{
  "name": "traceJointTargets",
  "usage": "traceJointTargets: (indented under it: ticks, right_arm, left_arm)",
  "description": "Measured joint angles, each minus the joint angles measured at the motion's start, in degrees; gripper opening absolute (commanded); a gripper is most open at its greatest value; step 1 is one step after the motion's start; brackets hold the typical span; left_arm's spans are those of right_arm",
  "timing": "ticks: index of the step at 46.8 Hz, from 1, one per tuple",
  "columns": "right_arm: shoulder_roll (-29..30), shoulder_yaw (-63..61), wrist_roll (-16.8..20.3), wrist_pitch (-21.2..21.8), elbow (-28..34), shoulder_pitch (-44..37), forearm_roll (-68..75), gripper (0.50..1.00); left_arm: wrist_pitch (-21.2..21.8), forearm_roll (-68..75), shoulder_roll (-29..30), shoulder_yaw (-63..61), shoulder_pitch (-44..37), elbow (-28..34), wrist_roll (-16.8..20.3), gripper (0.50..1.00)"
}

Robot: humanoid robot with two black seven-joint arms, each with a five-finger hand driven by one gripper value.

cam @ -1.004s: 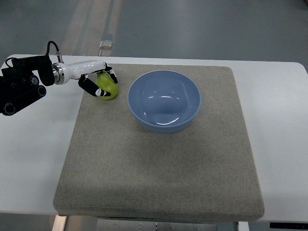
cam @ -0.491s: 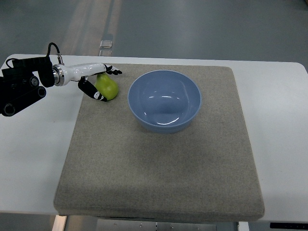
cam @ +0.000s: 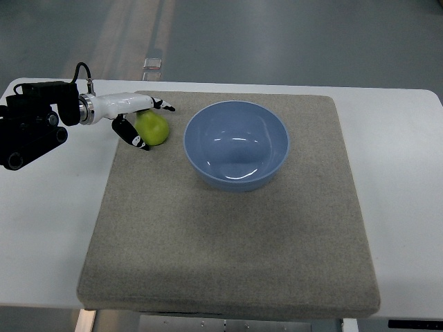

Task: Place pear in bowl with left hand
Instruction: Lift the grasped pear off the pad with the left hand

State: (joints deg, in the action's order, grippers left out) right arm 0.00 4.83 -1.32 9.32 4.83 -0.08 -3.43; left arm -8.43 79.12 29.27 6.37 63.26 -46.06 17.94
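A green pear (cam: 158, 131) lies on the grey mat (cam: 228, 242) near its far left corner, just left of the blue bowl (cam: 201, 162). The bowl stands empty at the mat's far middle. My left hand (cam: 155, 125) comes in from the left edge on a white forearm and sits at the pear's left side. It is open: the long fingers (cam: 163, 106) stretch out past the pear's far side, and the thumb (cam: 138, 140) points down along its near left side. A small gap shows between thumb and pear. The right hand does not show.
The mat lies on a white table (cam: 401, 173), with bare tabletop to its left and right. The black arm housing (cam: 28, 128) hangs over the table's left part. Grey floor shows beyond the far edge.
The left hand's fingers, curled around the pear a second ago, have spread away from it. The wrist has shifted slightly to the right, and the pear stays on the mat.
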Motion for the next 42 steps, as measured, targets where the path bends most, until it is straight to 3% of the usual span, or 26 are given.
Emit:
traceJointTargets:
  ticks: [3,13,14,42]
  right_arm:
    - [0.0,0.0,0.0,0.0,0.0,0.0,0.0,0.926]
    - [0.0,0.0,0.0,0.0,0.0,0.0,0.0,0.926]
    - [0.0,0.0,0.0,0.0,0.0,0.0,0.0,0.926]
    - [0.0,0.0,0.0,0.0,0.0,0.0,0.0,0.926]
  left_arm:
    - [0.0,0.0,0.0,0.0,0.0,0.0,0.0,0.874]
    - [0.0,0.0,0.0,0.1,0.2,0.1,0.0,0.510]
    - [0.0,-0.1,0.0,0.1,0.3,0.1,0.0,0.500]
    - [-0.5,-1.4,0.6,2.2,4.4,-0.3,0.0,0.500]
